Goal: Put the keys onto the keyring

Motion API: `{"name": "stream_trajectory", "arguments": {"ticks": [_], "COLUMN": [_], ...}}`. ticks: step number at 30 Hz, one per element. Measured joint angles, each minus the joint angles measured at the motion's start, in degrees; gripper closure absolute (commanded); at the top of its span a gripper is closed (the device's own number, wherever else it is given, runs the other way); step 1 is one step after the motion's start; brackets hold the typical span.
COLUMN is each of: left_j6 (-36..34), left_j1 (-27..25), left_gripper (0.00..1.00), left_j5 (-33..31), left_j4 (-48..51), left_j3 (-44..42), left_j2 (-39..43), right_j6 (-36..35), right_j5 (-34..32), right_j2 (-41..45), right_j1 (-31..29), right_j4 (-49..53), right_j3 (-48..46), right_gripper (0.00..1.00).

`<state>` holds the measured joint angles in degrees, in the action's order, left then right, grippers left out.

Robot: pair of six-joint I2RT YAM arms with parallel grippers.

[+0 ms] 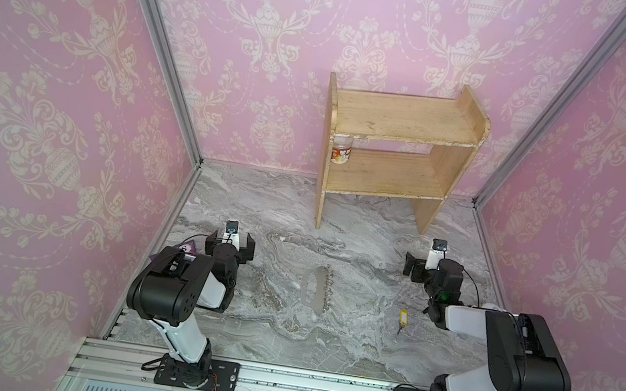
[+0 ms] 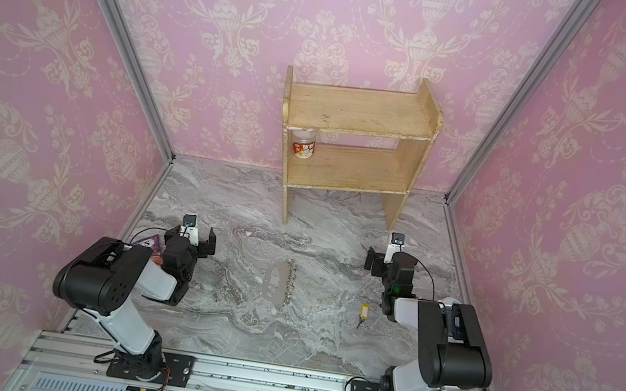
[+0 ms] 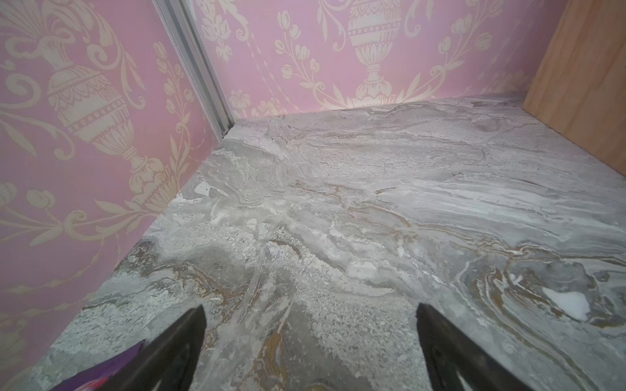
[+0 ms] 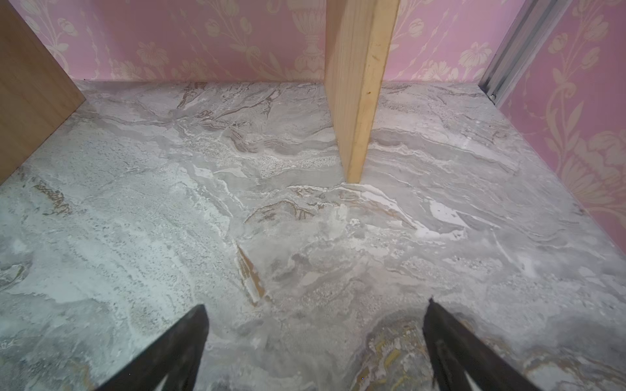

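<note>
On the table (image 1: 281, 339), near the middle, lies the keyring (image 1: 312, 289). At its three o'clock, well apart, lie the keys (image 1: 404, 318). The left gripper (image 3: 310, 311) and right gripper (image 4: 315, 308) both spread wide, holding nothing. No step looks done yet.

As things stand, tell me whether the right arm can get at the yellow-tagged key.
Probably yes. The keys lie on the marble table, close beside the right arm, with nothing on or against them. The right gripper is open and empty but points away, so it would have to fold back.
</note>
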<state>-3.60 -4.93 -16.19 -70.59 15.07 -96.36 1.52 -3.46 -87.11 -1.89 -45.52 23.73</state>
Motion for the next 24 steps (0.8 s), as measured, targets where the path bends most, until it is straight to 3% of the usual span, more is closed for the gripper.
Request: {"name": "stream_trajectory", "arguments": {"ticks": [24], "left_j6": [0.02], "left_j1": [0.0], "left_gripper": [0.01], "left_j5": [-0.66], "left_j4": [0.2], "left_j3": [0.28], "left_j2": [0.0], "right_j6": [0.0], "right_j5": [-0.02], "right_j2": [0.0], "right_j1": [0.0], "right_j4": [0.0], "right_j3": [0.0], "right_gripper": [0.0]}}
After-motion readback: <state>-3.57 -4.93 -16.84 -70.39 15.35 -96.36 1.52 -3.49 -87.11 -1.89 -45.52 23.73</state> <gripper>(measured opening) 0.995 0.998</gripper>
